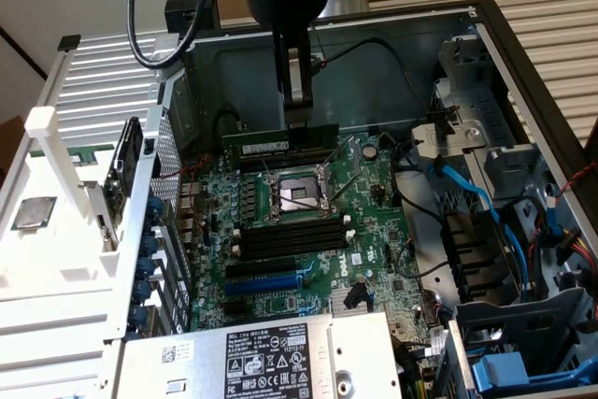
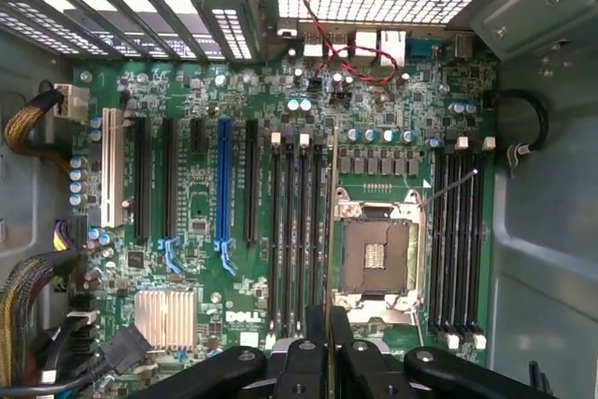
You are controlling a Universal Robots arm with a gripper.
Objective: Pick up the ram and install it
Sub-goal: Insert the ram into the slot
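Observation:
My gripper (image 1: 298, 117) hangs inside the open computer case, shut on the ram (image 1: 277, 145). The ram is a long dark-green stick with a white label, held level and on edge just above the far part of the motherboard (image 1: 374, 231). In the wrist view the ram (image 2: 333, 212) shows edge-on as a thin line running out from between my fingertips (image 2: 329, 335). It lines up between the CPU socket (image 2: 378, 251) and the nearest bank of black memory slots (image 2: 294, 231). A second bank of slots (image 2: 458, 240) lies on the socket's other side.
The blue expansion slot (image 1: 271, 279) sits near the labelled power supply (image 1: 271, 362). Blue and black cables (image 1: 476, 203) and drive cages fill the exterior view's right. Case walls close in at the back and left. A silver heatsink (image 2: 166, 317) stands on the board.

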